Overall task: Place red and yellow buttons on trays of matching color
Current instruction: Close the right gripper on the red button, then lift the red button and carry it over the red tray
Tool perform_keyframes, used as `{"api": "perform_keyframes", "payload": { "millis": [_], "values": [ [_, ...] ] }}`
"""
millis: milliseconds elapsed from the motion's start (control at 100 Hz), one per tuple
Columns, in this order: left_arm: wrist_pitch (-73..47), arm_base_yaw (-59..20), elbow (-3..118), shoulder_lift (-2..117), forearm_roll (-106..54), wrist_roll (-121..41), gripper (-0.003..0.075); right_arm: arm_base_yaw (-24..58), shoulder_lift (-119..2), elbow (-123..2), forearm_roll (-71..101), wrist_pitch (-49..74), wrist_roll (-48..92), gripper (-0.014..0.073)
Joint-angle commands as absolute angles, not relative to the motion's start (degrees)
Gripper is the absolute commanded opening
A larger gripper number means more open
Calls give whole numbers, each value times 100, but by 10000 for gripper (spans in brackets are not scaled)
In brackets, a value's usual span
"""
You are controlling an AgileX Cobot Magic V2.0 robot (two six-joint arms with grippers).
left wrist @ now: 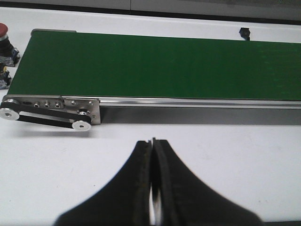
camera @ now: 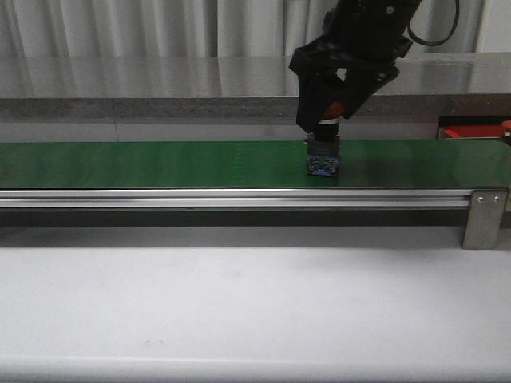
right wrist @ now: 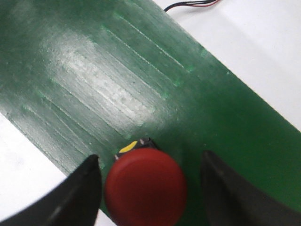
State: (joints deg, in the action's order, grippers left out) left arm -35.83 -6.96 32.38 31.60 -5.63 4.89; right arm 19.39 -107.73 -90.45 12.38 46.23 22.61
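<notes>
Red button sits upright on the green belt, between the right gripper's spread jaws. Centre it and close low on the cap, then lift straight. Red tray waits at three o'clock. Left gripper is pressed together, empty.

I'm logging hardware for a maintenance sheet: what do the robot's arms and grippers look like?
The right gripper has a bulky black angular housing with a black cable looping behind it. Its matte black fingers are broad and tapered. The left gripper has matching black, curved fingers.
</notes>
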Motion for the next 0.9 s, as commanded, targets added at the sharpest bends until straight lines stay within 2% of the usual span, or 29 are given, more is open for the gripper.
{"api": "perform_keyframes", "payload": {
  "millis": [0,100,190,520,890],
  "values": [
    [-3187,-700,3386,3152,-592,554,-20,1948,-10479,-9238,1325,4367,2249,311],
    [-3187,-700,3386,3152,-592,554,-20,1948,-10479,-9238,1325,4410,2246,185],
    [-3187,-700,3386,3152,-592,554,-20,1943,-10459,-9238,1319,4403,2169,132],
    [-3187,-700,3386,3152,-592,554,-20,1578,-9903,-9238,-183,4460,-52,129],
    [-3187,-700,3386,3152,-592,554,-20,167,-9665,-9228,-299,4781,-275,129]
  ]
}}
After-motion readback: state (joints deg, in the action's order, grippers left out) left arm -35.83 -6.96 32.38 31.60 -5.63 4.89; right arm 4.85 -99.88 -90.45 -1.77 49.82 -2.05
